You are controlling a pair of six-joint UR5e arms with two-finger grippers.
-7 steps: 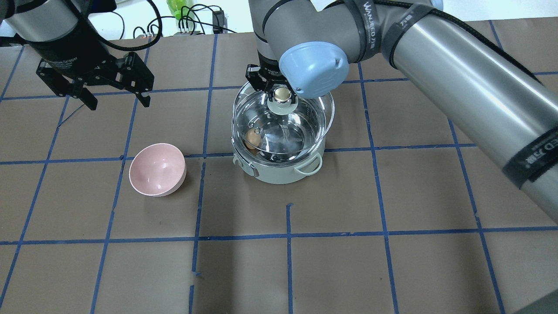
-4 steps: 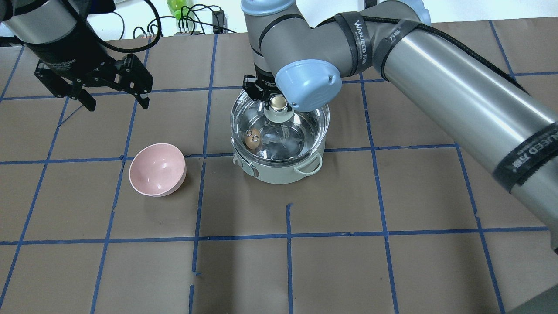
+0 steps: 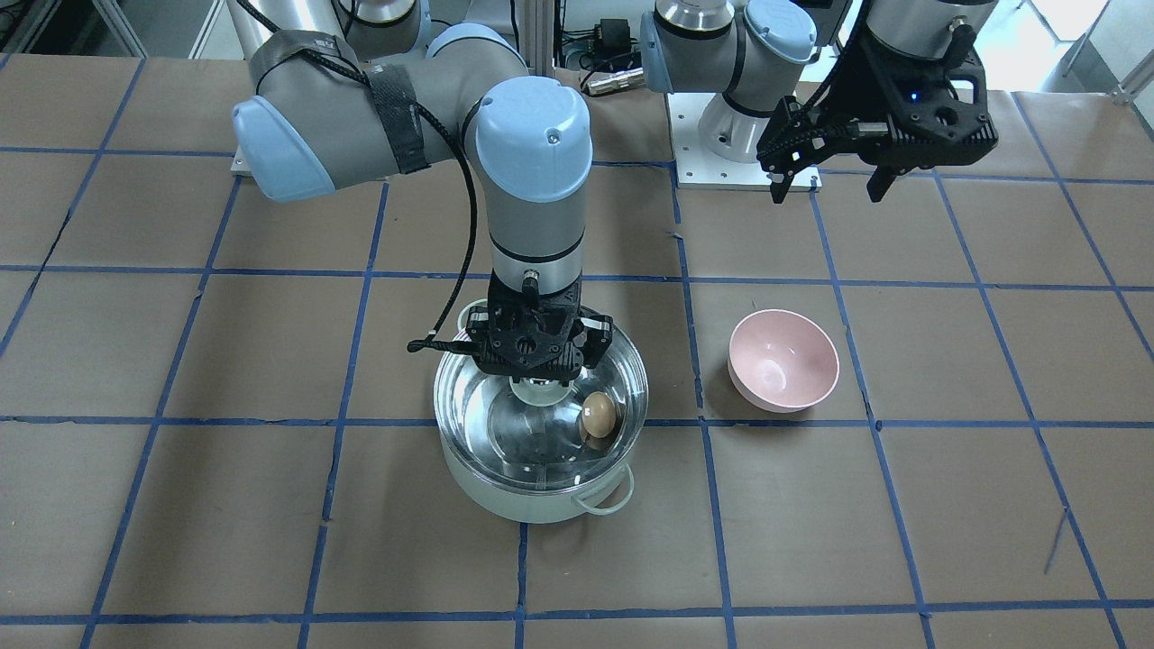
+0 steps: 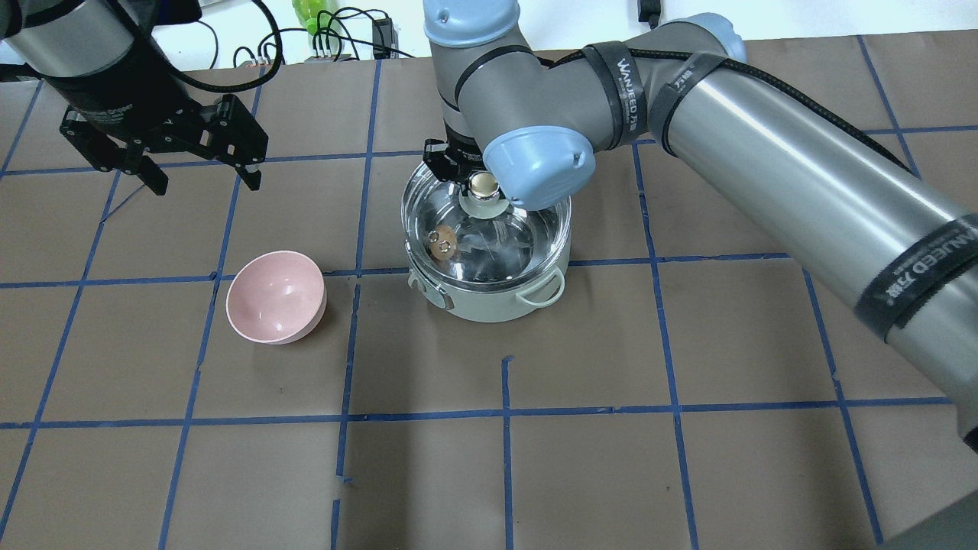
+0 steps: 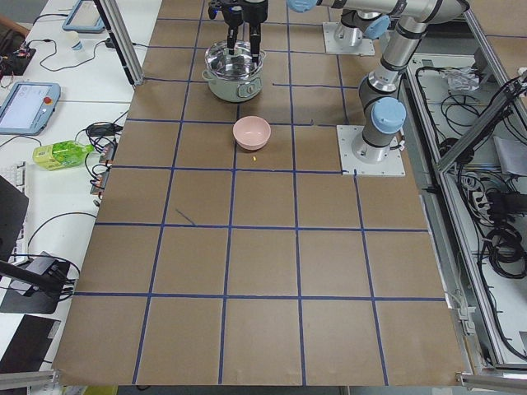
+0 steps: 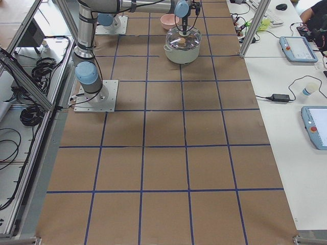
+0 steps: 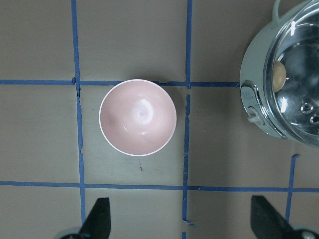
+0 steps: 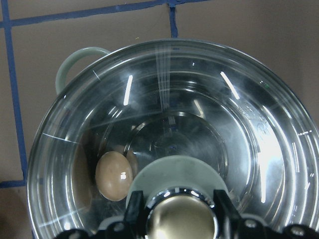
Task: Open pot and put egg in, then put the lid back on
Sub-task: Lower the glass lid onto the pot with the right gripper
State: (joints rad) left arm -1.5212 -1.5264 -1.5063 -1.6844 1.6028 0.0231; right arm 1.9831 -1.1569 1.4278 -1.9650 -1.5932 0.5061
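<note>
The mint-green pot (image 4: 497,305) stands mid-table and also shows in the front view (image 3: 505,505). The brown egg (image 4: 442,243) lies inside it against the wall, seen through the glass in the front view (image 3: 598,415) and the right wrist view (image 8: 113,175). My right gripper (image 4: 480,183) is shut on the cream-gold knob of the clear glass lid (image 4: 527,237) and holds the lid level over the pot's mouth, at or just above the rim. My left gripper (image 4: 208,183) is open and empty, high over the table at the far left.
A pink bowl (image 4: 275,298) sits empty to the left of the pot, about a hand's width away, below the left gripper in the left wrist view (image 7: 138,117). Cables and a green bottle lie beyond the table's far edge.
My right gripper has brought the lid down and slightly left, from tilted above the pot to level over its mouth. The left gripper has barely moved.
</note>
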